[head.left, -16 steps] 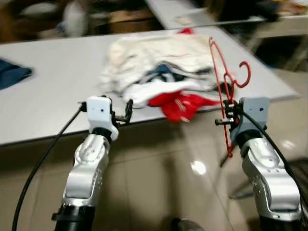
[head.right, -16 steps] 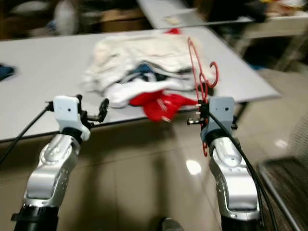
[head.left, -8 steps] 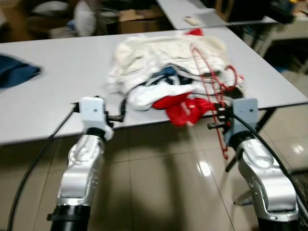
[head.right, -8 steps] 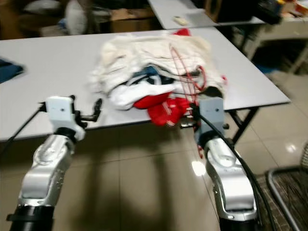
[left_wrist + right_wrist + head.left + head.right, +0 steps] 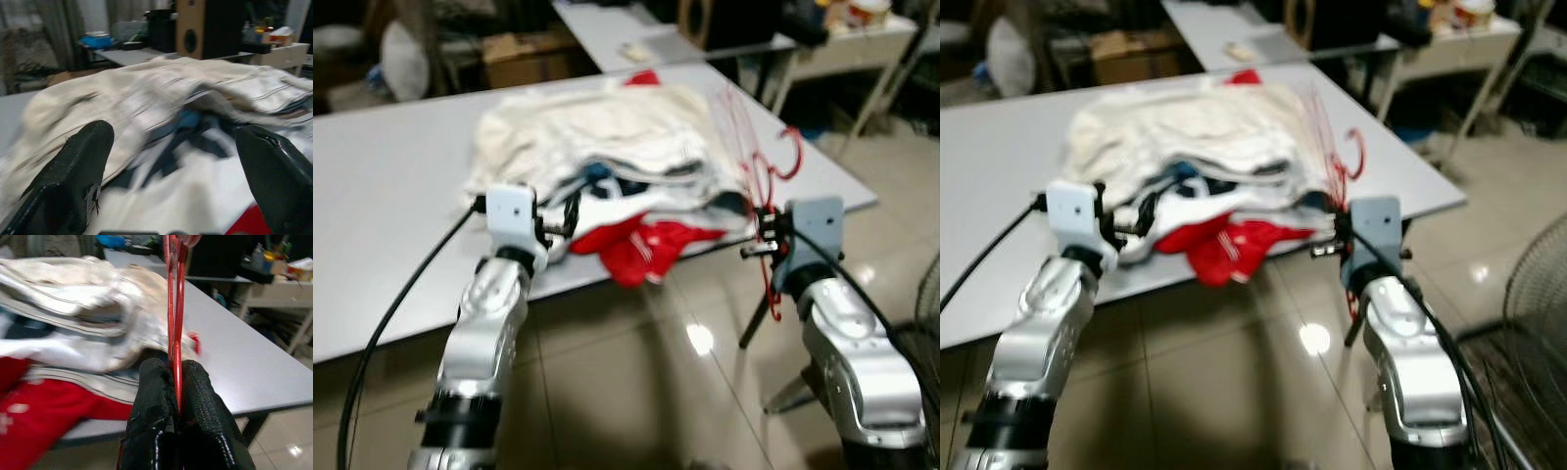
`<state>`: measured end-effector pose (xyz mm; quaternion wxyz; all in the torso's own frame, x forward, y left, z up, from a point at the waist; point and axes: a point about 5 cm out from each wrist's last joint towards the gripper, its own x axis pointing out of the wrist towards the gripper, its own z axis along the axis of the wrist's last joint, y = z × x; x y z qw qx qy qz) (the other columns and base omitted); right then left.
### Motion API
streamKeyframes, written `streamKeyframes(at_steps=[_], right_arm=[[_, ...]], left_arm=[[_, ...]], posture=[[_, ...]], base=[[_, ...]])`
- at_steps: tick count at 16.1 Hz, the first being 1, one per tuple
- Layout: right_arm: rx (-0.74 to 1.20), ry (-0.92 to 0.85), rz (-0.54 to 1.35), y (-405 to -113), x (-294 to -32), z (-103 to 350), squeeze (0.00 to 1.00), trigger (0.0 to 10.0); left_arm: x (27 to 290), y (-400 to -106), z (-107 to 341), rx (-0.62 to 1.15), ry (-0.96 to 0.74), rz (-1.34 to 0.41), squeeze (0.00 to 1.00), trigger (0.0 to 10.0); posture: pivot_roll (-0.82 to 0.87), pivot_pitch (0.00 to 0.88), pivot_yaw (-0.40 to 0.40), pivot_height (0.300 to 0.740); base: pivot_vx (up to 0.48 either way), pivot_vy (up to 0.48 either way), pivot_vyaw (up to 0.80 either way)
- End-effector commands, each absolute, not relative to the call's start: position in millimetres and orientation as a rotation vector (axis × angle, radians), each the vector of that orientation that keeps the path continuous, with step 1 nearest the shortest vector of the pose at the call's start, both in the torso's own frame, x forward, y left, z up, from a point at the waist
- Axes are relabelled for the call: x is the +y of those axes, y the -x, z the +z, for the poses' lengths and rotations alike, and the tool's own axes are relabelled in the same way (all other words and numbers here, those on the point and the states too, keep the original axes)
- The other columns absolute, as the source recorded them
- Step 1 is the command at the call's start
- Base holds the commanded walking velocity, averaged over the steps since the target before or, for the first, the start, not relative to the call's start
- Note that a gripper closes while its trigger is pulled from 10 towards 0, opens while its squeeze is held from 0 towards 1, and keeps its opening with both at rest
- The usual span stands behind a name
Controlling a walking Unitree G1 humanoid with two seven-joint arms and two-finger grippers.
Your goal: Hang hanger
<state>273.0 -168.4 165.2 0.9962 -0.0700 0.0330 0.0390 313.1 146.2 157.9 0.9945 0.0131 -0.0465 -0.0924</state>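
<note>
Silver arms — black cables

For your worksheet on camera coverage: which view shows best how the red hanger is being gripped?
The right wrist view: the right gripper has its fingers shut on the red hanger, sharp and close. Both eye views show the whole hanger blurred, its hook beside the clothes pile.
</note>
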Motion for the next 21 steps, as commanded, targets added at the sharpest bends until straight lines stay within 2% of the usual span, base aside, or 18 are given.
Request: streamKeyframes(at_steps=[1, 4, 9, 10, 11, 12, 13, 15, 16, 17, 18, 19, 20, 21], right_arm=[[0.057, 0.159, 0.064, -272, -173, 167, 0.00, 10.0], [0.056, 0.160, 0.063, -272, -172, 167, 0.00, 10.0], [0.052, 0.153, 0.072, -273, -166, 165, 0.00, 10.0], [0.051, 0.153, 0.072, -273, -166, 165, 0.00, 10.0], [0.049, 0.154, 0.070, -273, -166, 165, 0.00, 10.0], [0.048, 0.154, 0.069, -273, -166, 165, 0.00, 10.0], [0.047, 0.154, 0.068, -273, -166, 166, 0.00, 10.0], [0.056, 0.162, 0.059, -274, -167, 164, 0.00, 10.0], [0.058, 0.163, 0.058, -274, -168, 164, 0.00, 10.0], [0.059, 0.164, 0.058, -274, -168, 164, 0.00, 10.0], [0.060, 0.164, 0.058, -274, -168, 164, 0.00, 10.0], [0.060, 0.165, 0.059, -274, -168, 164, 0.00, 10.0], [0.061, 0.165, 0.059, -274, -168, 164, 0.00, 10.0], [0.067, 0.158, 0.059, -274, -168, 164, 0.00, 10.0]], left_arm=[[138, -315, 159, -0.102, -0.031, -0.225, 0.46, 10.0], [136, -321, 162, -0.114, -0.066, -0.253, 0.44, 10.0], [150, -339, 168, -0.126, -0.439, -0.261, 0.33, 10.0], [151, -340, 168, -0.125, -0.460, -0.260, 0.33, 10.0], [157, -343, 169, -0.123, -0.520, -0.253, 0.28, 9.0], [159, -345, 170, -0.123, -0.532, -0.243, 0.26, 5.9], [162, -348, 172, -0.126, -0.564, -0.232, 0.20, 2.5], [165, -357, 175, -0.134, -0.637, -0.209, 0.08, 0.0], [163, -360, 175, -0.136, -0.645, -0.223, 0.07, 0.0], [159, -362, 174, -0.137, -0.616, -0.253, 0.03, 3.1], [156, -362, 174, -0.136, -0.604, -0.274, 0.03, 4.0], [150, -363, 169, -0.121, -0.617, -0.319, 0.02, 7.9], [149, -364, 166, -0.107, -0.628, -0.329, 0.01, 10.0], [148, -365, 162, -0.090, -0.641, -0.332, 0.01, 10.0]], posture=[[-0.16, 0.057, 0.050, 0.740], [-0.17, 0.056, 0.064, 0.740], [-0.16, 0.049, 0.078, 0.740], [-0.16, 0.048, 0.079, 0.740], [-0.16, 0.048, 0.080, 0.740], [-0.16, 0.048, 0.080, 0.740], [-0.16, 0.048, 0.080, 0.740], [-0.16, 0.050, 0.078, 0.740], [-0.16, 0.049, 0.076, 0.740], [-0.16, 0.049, 0.075, 0.740], [-0.16, 0.050, 0.076, 0.740], [-0.16, 0.050, 0.076, 0.740], [-0.16, 0.050, 0.078, 0.740], [-0.16, 0.052, 0.078, 0.740]], base=[[0.322, 0.000, 0.00], [0.202, 0.000, 0.00], [0.000, 0.000, 0.00], [0.000, 0.000, 0.00], [0.000, 0.000, 0.00], [0.000, 0.000, 0.00], [0.000, 0.000, 0.00], [0.000, 0.000, 0.00], [0.000, 0.000, 0.00], [0.000, 0.000, 0.00], [0.000, 0.000, 0.00], [0.000, 0.000, 0.00], [0.000, 0.000, 0.00], [0.000, 0.000, 0.00]])
